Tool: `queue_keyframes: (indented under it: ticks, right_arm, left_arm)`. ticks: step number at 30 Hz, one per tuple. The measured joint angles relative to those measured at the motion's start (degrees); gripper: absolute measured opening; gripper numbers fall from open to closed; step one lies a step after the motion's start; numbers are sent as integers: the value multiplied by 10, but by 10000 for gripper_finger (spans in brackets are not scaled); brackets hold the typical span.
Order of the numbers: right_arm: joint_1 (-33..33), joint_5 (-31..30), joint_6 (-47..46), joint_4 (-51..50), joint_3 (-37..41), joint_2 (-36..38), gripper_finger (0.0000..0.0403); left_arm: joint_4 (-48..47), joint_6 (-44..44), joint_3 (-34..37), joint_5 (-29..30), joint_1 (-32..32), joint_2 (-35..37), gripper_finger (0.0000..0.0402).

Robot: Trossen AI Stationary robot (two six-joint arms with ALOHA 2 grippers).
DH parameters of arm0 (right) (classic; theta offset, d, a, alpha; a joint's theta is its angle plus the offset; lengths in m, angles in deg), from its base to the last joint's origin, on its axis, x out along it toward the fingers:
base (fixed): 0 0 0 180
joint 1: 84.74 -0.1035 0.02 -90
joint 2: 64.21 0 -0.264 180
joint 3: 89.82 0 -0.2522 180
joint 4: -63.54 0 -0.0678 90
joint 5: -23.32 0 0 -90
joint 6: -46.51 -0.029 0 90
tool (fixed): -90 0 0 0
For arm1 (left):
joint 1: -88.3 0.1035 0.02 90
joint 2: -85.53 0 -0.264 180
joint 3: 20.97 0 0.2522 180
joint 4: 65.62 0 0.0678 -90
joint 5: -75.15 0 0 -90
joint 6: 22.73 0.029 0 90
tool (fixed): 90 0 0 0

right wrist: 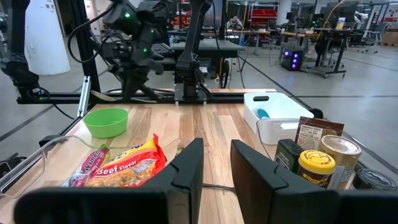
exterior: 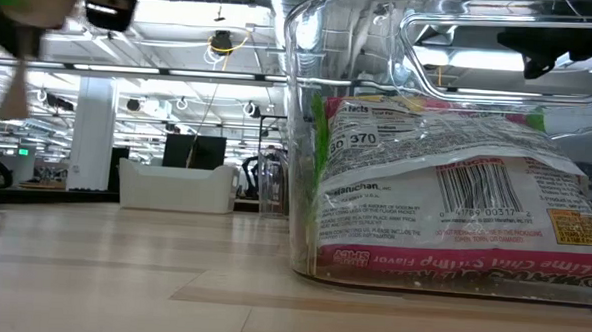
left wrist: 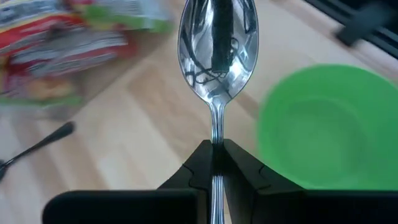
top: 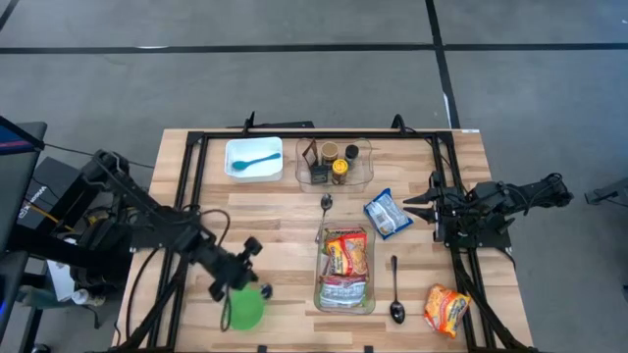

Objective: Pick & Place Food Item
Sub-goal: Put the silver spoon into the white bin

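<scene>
Left arm reaches in from the worktop's (top: pixel 285 221) left edge toward its near left corner. Left hand (top: pixel 245 270) closed, fingers (left wrist: pixel 239 171) pinched tight on a spoon (left wrist: pixel 216 56) handle. Right arm lies along the worktop's right edge, wrist level, pointing inward across the worktop. Right hand (top: pixel 417 208) near the worktop's right side, fingers (right wrist: pixel 189 168) narrowly parted, holding nothing.

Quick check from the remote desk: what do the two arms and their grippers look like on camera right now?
Both arms are dark, near black, built of jointed links with black cables looped alongside. The left gripper has two matte black angular fingers that taper to narrow tips. The right gripper has two flat, black, blade-like fingers on a blocky black base. Small green lights glow on the left arm. No markings are readable.
</scene>
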Motion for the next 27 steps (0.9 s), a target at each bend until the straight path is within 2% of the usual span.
queue_keyframes:
  ticks: [10, 12, 16, 27]
  right_arm:
    - [0, 0, 0, 0, 0, 0, 74]
    - [0, 0, 0, 0, 0, 0, 74]
    - [0, 0, 0, 0, 0, 0, 74]
    - [0, 0, 0, 0, 0, 0, 74]
  left_arm:
    - [27, 3, 0, 0, 95, 0, 16]
    - [25, 35, 0, -3, 110, 0, 16]
    - [22, 89, 0, -4, 134, 0, 16]
    - [22, 88, 0, -4, 176, 0, 17]
